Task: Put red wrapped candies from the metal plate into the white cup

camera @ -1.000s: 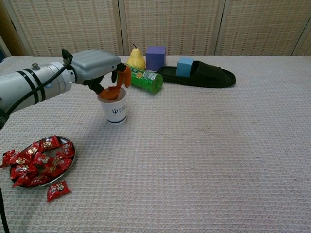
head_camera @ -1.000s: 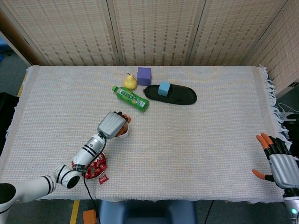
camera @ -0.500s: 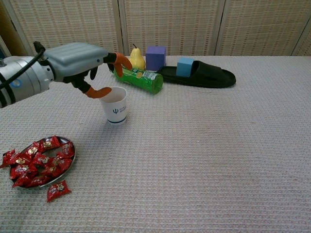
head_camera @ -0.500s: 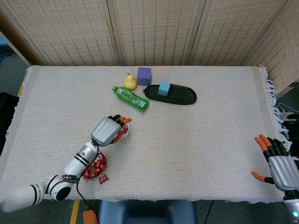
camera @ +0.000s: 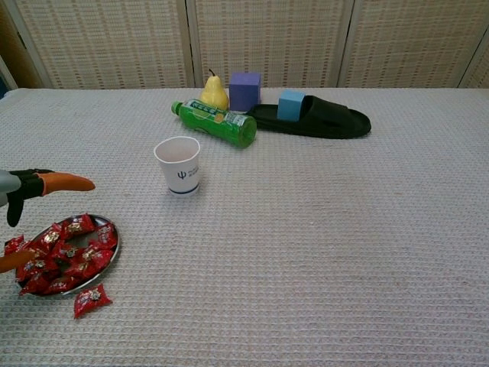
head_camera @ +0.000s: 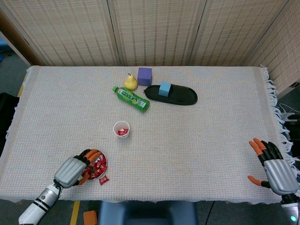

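At the lower left of the head view, the left robot hand (head_camera: pixel 71 170) is hovering over the metal plate (head_camera: pixel 103 165) with its fingers spread and nothing visibly in them, fingertips reaching just over the pile of red wrapped candies (head_camera: pixel 96 167). So the candies are lying directly under and just right of that hand; one stray candy (head_camera: pixel 103 179) is sitting on the surface beside the plate's rim. Up and to the right, near the middle, the white cup (head_camera: pixel 121 128) is standing upright, well apart from the plate, with a red candy showing inside. Far over at the lower right edge, the right robot hand (head_camera: pixel 273 164) is idling open and empty, so the left one is clearly nearer.
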Tool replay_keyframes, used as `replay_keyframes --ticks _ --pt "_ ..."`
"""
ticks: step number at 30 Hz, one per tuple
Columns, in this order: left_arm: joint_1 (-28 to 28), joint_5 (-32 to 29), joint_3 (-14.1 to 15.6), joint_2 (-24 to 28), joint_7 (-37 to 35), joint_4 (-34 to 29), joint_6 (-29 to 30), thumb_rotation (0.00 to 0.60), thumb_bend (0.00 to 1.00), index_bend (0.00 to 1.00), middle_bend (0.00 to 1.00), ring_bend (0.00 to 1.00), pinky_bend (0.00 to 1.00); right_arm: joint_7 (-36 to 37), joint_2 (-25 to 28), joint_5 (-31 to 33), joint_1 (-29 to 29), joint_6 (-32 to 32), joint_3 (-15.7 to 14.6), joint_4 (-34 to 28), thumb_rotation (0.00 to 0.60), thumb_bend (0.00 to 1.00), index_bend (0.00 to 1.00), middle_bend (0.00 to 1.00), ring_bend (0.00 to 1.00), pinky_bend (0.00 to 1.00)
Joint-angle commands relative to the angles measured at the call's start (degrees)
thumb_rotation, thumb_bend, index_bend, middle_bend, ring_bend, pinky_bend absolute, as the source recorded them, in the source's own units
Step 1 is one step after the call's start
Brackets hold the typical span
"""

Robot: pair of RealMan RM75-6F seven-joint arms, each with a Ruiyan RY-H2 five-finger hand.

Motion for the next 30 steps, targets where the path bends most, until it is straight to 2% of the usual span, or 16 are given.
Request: replay_keyframes --ticks 1,6,11,18,21,26,30 --pt "1.43 -1.38 0.37 -3.0 3.69 2.2 -0.98 0.6 0.38 0.0 0.02 0.03 0.43 0.33 0.19 -1.25 0.15 -0.07 -0.62 -0.22 0.6 0.0 0.0 0.0 0.0 0.0" --pt "2.81 -2.52 -0.63 -7.03 9.99 5.36 -0.3 0.6 0.37 0.0 0.02 0.03 0.41 0.98 0.46 -2.16 -0.12 0.97 -0.82 0.18 0.6 0.0 0.0 0.0 0.0 0.0" --pt "3.89 -3.47 -1.01 -10.83 12.78 9.58 -0.66 0.6 0.37 0.01 0.02 0.03 0.41 0.92 0.42 -3.03 -0.45 1.76 -1.16 0.26 0.6 0.0 0.0 0.0 0.0 0.0" --pt "4.54 -3.42 -1.96 -13.86 17.11 12.7 -0.29 0.6 0.37 0.12 0.05 0.03 0.41 0.81 0.48 -3.67 -0.48 1.94 -1.48 0.05 0.6 0.0 0.0 0.0 0.0 0.0" --pt "4.57 -4.14 -2.67 -14.71 17.65 13.61 -0.73 0.6 0.37 0.19 0.09 0.07 0.45 0.92 0.41 -3.52 -0.5 1.95 -1.46 0.2 0.6 0.0 0.0 0.0 0.0 0.0" --pt "4.94 -3.92 -3.3 -15.79 18.28 14.87 -0.17 0.6 0.37 0.33 0.23 0.18 0.55 0.69 0.28 -3.09 0.22 0.35 -1.51 0.27 0.6 0.0 0.0 0.0 0.0 0.0" --pt "4.91 -3.83 -3.61 -15.66 18.87 14.72 -0.31 0.6 0.37 0.38 0.31 0.25 0.62 0.42 0.19 -2.91 0.29 0.29 -1.43 0.14 0.6 0.0 0.0 0.0 0.0 0.0"
